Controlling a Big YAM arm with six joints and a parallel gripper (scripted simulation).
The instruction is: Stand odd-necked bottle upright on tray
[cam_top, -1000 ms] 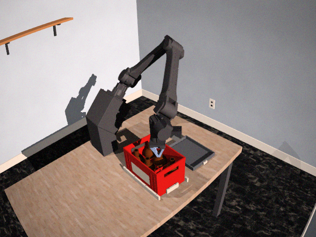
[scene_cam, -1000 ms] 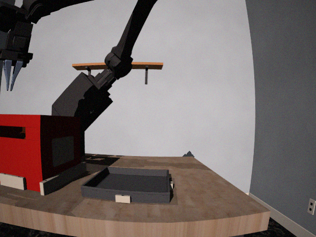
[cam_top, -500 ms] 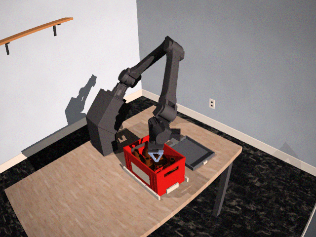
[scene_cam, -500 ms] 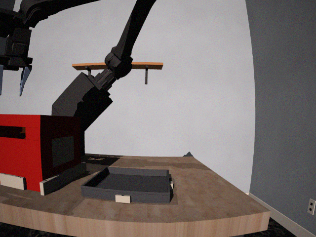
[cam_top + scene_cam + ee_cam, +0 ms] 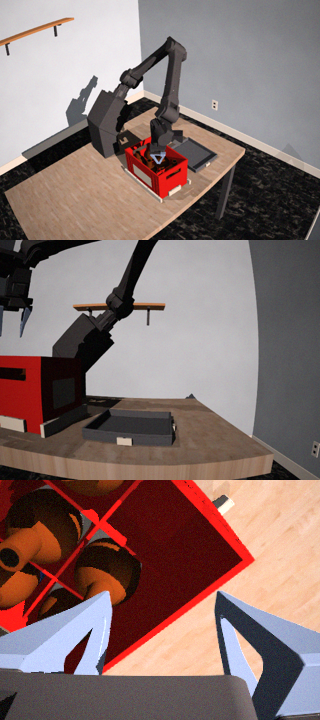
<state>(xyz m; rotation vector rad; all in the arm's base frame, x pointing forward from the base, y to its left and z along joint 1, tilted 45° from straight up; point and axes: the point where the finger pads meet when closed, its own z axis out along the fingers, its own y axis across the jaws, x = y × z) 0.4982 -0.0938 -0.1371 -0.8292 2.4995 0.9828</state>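
A red crate [image 5: 158, 169] stands on the wooden table and holds several brown bottles [image 5: 149, 160] in its cells. In the wrist view the bottles [image 5: 107, 570] fill the cells at the upper left, and one cell [image 5: 175, 547] is empty. My gripper [image 5: 158, 158] hangs above the crate with its pale blue fingers open and nothing between them. It also shows in the wrist view [image 5: 163, 634] and at the left edge of the exterior view [image 5: 11, 320]. The dark grey tray [image 5: 131, 426] lies empty beside the crate.
The arm's dark base block [image 5: 105, 122] stands behind the crate. Pale stop blocks [image 5: 173, 191] lie along the crate's foot and at the tray's edge [image 5: 124, 441]. The table edge runs close past the tray. A wooden shelf [image 5: 33, 31] hangs on the wall.
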